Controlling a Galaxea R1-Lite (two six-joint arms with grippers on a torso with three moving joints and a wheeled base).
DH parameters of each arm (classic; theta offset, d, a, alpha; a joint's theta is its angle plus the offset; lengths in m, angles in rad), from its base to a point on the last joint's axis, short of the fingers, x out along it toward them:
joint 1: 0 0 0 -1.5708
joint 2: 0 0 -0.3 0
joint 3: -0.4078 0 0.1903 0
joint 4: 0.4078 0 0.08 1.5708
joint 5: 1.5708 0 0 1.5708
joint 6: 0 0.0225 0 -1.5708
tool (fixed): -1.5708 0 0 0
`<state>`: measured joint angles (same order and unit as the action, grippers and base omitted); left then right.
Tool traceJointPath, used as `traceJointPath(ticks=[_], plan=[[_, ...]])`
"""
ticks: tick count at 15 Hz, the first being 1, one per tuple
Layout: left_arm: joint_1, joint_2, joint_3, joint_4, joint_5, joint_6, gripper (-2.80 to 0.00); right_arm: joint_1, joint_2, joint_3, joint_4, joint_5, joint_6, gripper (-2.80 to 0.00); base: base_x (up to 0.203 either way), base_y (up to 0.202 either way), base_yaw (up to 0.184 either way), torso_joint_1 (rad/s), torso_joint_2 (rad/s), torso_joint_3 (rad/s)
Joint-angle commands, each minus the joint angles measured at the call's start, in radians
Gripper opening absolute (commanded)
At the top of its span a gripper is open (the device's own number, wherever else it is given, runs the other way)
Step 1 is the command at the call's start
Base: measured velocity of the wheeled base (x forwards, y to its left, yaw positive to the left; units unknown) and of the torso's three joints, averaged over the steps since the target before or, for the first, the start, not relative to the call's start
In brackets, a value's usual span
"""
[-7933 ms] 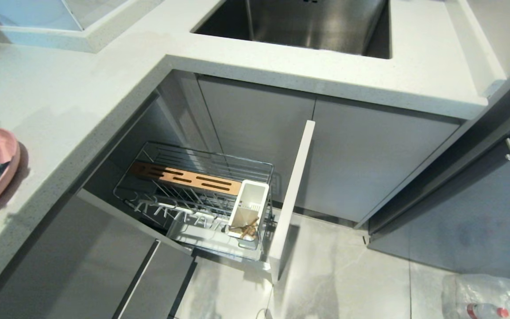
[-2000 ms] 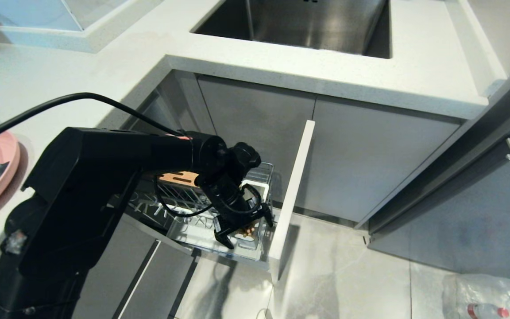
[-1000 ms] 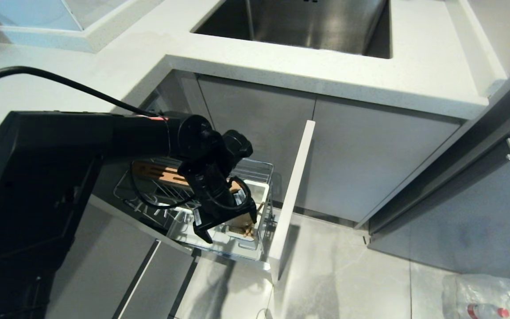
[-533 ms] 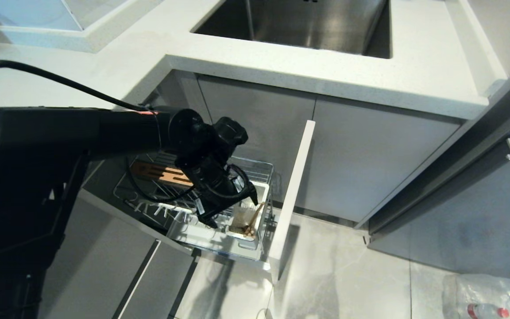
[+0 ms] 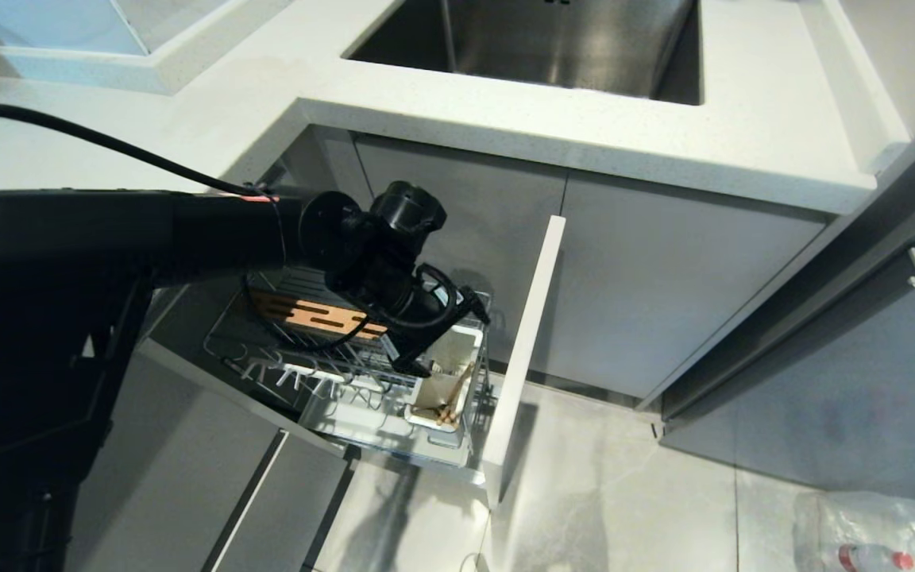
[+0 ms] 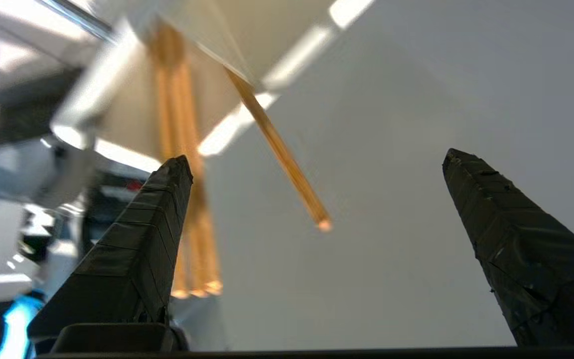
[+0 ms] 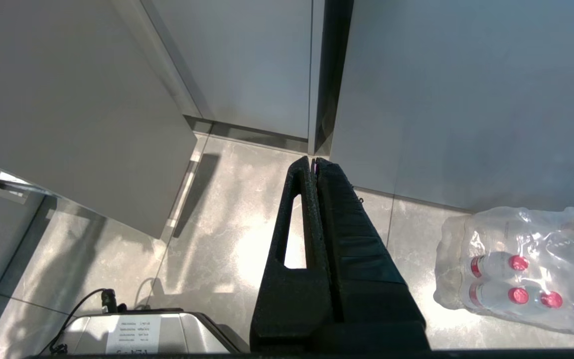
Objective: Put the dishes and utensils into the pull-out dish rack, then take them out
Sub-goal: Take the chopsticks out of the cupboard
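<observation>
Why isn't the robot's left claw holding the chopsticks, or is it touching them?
Cannot tell. In the left wrist view the left gripper has open jaws; one finger overlaps some chopsticks, and the motion blur hides any contact.

Stainless sink (image 5: 553,40) recessed in white countertop (image 5: 743,143). Grey cabinet doors (image 5: 648,286) below. Shrink-wrapped bottle pack (image 7: 521,269) on tiled floor (image 5: 624,492).

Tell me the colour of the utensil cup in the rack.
White; the utensil cup shows best in the head view.
</observation>
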<state>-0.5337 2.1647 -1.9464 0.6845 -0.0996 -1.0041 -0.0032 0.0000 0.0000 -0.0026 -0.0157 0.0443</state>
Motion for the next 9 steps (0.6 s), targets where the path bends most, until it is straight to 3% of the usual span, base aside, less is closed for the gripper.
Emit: traceJointPath(ticks=[1,6,9], plan=[[-0.002,0.009,0.0,0.0,-0.019,-0.021,0.0,0.0,0.0,0.0,0.0,-0.001,0.0,-2.8,0.0,0.0,0.0,0.0,0.0,0.0],[-0.002,0.024,0.004,-0.001,-0.103,-0.053,0.0,0.0,0.001,0.0,0.0,0.0,0.0,-2.8,0.0,0.0,0.0,0.0,0.0,0.0],[-0.001,0.053,0.005,-0.014,-0.104,-0.058,0.0,0.0,0.0,0.0,0.0,0.0,0.0,-2.8,0.0,0.0,0.0,0.0,0.0,0.0]])
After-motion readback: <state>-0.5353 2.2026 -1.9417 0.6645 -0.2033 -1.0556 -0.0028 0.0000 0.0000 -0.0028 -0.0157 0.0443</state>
